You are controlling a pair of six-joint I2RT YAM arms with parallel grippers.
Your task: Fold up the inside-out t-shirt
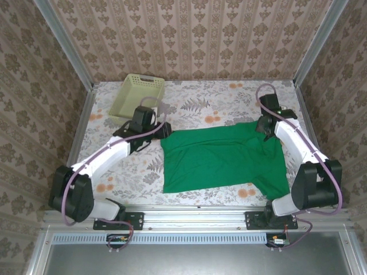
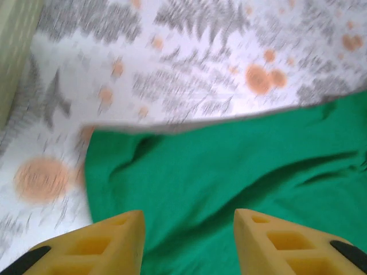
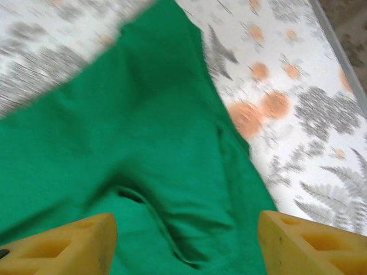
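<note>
Top external: left gripper [image 1: 165,131] and right gripper [image 1: 265,133] gape empty above far corners of the t-shirt [image 1: 223,160], bare table [image 1: 195,103] beyond.

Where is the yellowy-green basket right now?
In the top view, the basket sits in the far left corner of the table, just beyond the end of the left arm and apart from the green t-shirt.

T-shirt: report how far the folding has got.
Done: the t-shirt lies spread out on the table. In hand: nothing; left gripper and right gripper hover open over its far edge, gripping no cloth. Left: all the folding, no fold shows yet.
</note>
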